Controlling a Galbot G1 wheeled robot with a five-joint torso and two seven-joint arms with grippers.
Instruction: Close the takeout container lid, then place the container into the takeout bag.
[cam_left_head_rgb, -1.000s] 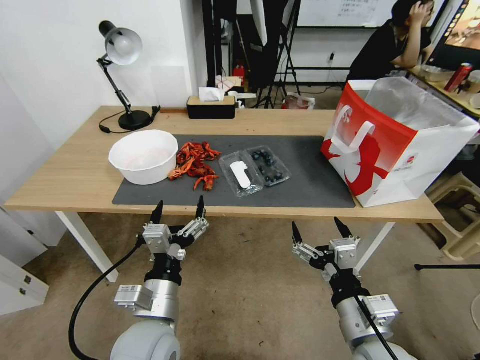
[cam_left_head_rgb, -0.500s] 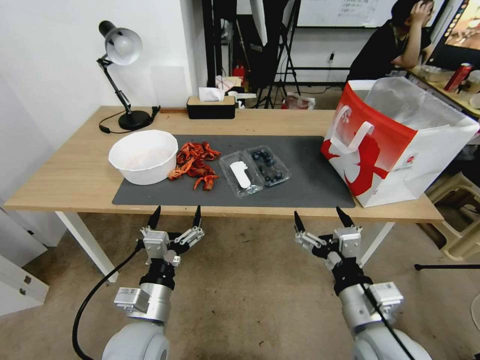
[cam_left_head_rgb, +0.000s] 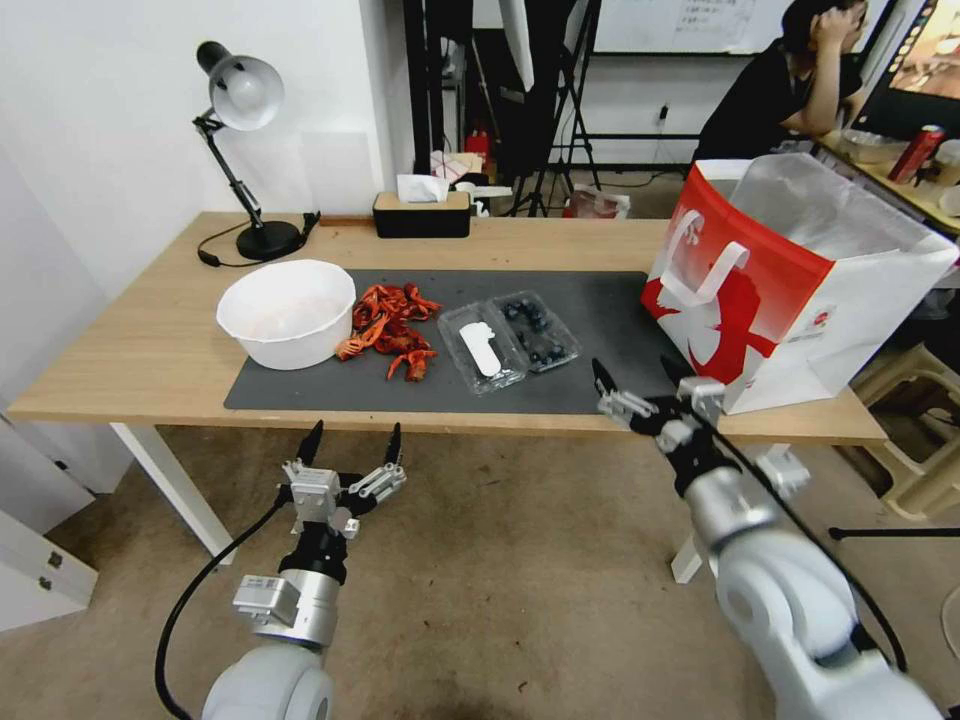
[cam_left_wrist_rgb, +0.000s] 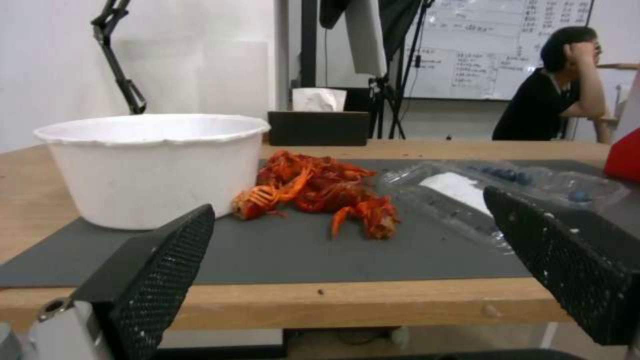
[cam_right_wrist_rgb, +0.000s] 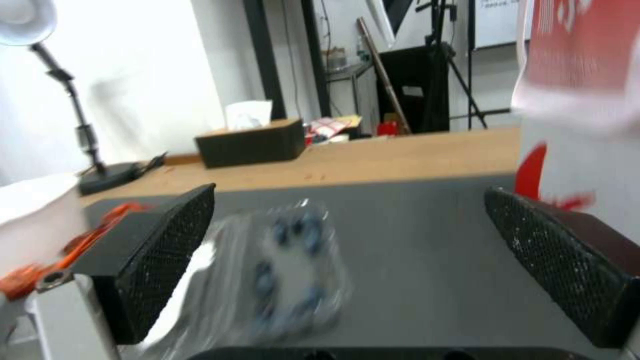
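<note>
The takeout container (cam_left_head_rgb: 540, 332) lies open and flat on the dark mat (cam_left_head_rgb: 620, 330), with blueberries in its right half. Its lid (cam_left_head_rgb: 482, 351), the left half, carries a white oblong label. At the table's right end the red-and-white takeout bag (cam_left_head_rgb: 790, 280) stands with its mouth open. My right gripper (cam_left_head_rgb: 634, 372) hovers open over the mat's front edge, to the right of the container and in front of it. The right wrist view has the container (cam_right_wrist_rgb: 287, 265) ahead between the open fingers. My left gripper (cam_left_head_rgb: 355, 440) hangs open in front of the table's front edge. The left wrist view shows the container (cam_left_wrist_rgb: 520, 180) at the right.
A white bowl (cam_left_head_rgb: 288, 312) sits on the mat's left end with red crayfish (cam_left_head_rgb: 392, 325) beside it. At the table's back are a desk lamp (cam_left_head_rgb: 245, 150) and a tissue box (cam_left_head_rgb: 421, 212). Bare mat lies between container and bag.
My right arm has risen and reached forward from in front of the table to over the mat's front edge. The left gripper has sunk slightly and stays open.
</note>
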